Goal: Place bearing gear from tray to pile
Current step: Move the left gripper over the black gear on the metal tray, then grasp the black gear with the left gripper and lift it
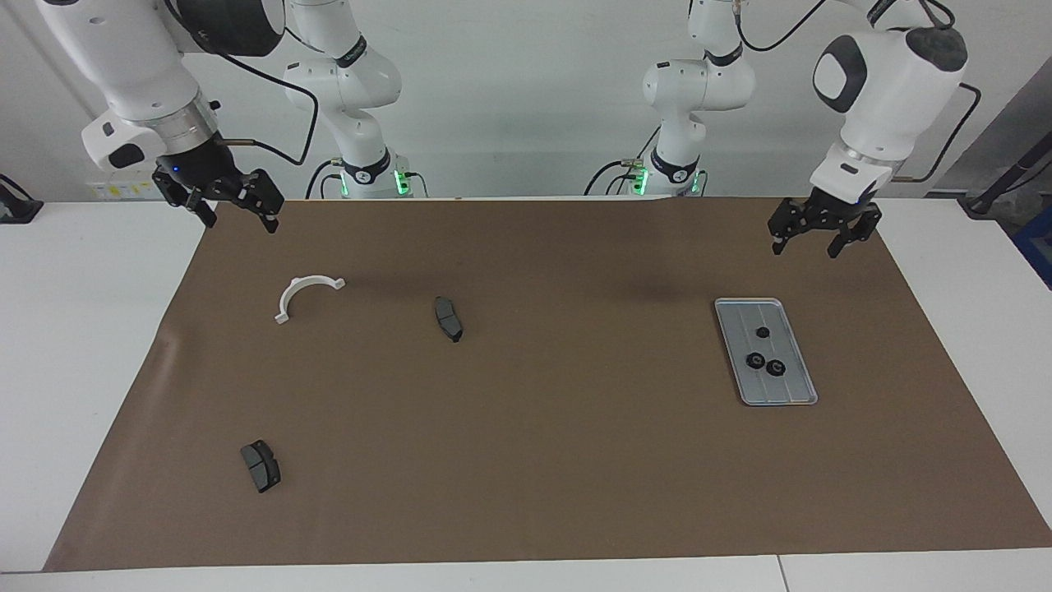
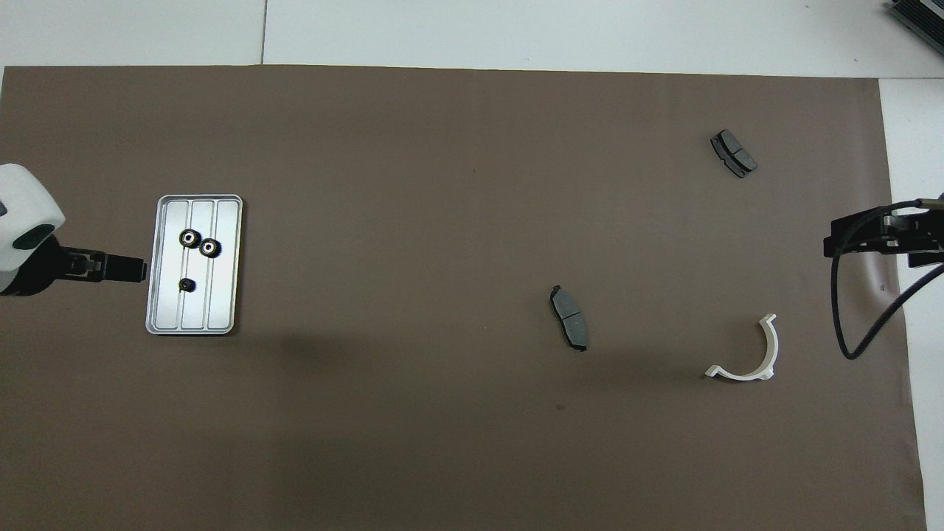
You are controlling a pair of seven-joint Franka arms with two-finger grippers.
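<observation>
The silver grooved tray (image 1: 791,390) (image 2: 222,299) lies on the brown mat toward the left arm's end. Three small black bearing gears rest in it: a pair close together (image 1: 754,360) (image 1: 774,367) (image 2: 189,237) (image 2: 210,248) and a smaller one apart (image 1: 763,332) (image 2: 187,285). My left gripper (image 1: 808,243) (image 2: 139,270) hangs open and empty over the mat, beside the tray's edge and well above it. My right gripper (image 1: 240,219) (image 2: 837,240) waits open and empty over the mat's edge at the right arm's end. The pile is out of view.
A white arc bracket (image 1: 300,285) (image 2: 774,346) lies near the right gripper. One dark grey pad (image 1: 448,318) (image 2: 569,317) sits mid-mat. A second pad (image 1: 260,465) (image 2: 734,153) lies farther from the robots. White tabletop surrounds the mat.
</observation>
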